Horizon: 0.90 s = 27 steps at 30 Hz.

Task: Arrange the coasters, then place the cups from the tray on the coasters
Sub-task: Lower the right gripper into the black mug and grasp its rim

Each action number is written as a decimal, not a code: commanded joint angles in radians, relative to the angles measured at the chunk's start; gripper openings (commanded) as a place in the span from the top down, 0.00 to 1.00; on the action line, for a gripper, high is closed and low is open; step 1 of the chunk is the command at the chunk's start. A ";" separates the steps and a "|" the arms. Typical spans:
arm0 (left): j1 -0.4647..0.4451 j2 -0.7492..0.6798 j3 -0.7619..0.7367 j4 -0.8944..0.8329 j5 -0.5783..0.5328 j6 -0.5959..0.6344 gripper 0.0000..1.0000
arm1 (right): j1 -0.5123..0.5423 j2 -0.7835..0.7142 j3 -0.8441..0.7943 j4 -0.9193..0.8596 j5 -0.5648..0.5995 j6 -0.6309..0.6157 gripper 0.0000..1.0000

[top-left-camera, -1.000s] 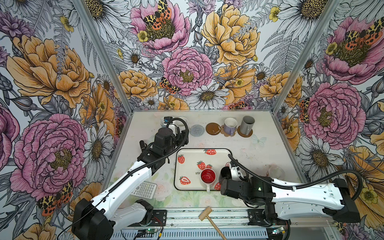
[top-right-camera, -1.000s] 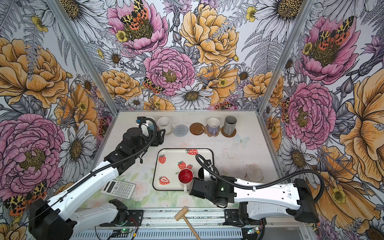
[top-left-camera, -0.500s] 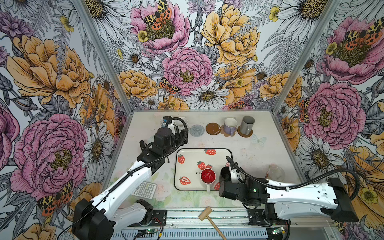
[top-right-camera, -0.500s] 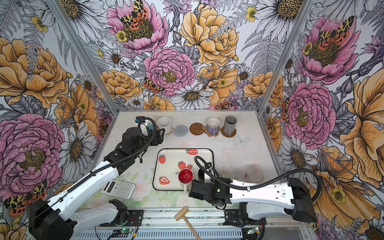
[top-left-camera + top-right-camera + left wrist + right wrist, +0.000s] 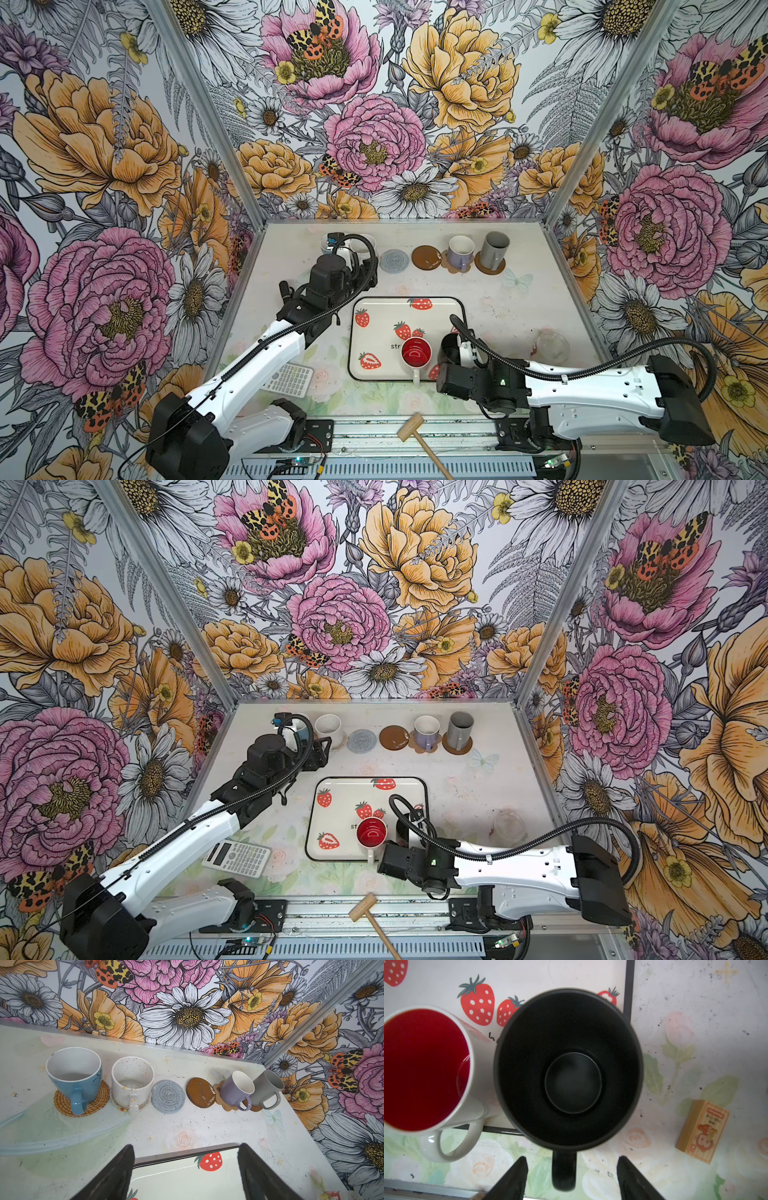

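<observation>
Item: black mug (image 5: 569,1068), stood at the tray (image 5: 629,991) corner, directly ahead of the right gripper (image 5: 571,1159). Its handle is straddled by the spread jaws, with a gap either side. A red-lined mug (image 5: 423,1068) is stood alongside.

Also listed: left gripper (image 5: 185,1153), spread and empty.

Step judged: handle grasp. Next required: closure, lift and carriage to a bare coaster, either the grey-blue round (image 5: 168,1097) or the brown disc (image 5: 200,1095).

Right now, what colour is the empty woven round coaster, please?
Grey-blue woven round coaster, clearest in left wrist view.
</observation>
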 commanded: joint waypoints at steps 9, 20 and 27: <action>0.013 0.044 0.010 0.022 0.026 -0.010 0.20 | -0.084 0.054 -0.022 0.117 -0.077 -0.087 0.48; 0.015 0.082 0.025 0.021 0.035 -0.011 0.20 | -0.130 0.099 -0.041 0.165 -0.121 -0.132 0.65; 0.017 0.108 0.034 0.020 0.039 -0.010 0.20 | -0.151 0.099 -0.056 0.189 -0.135 -0.146 0.78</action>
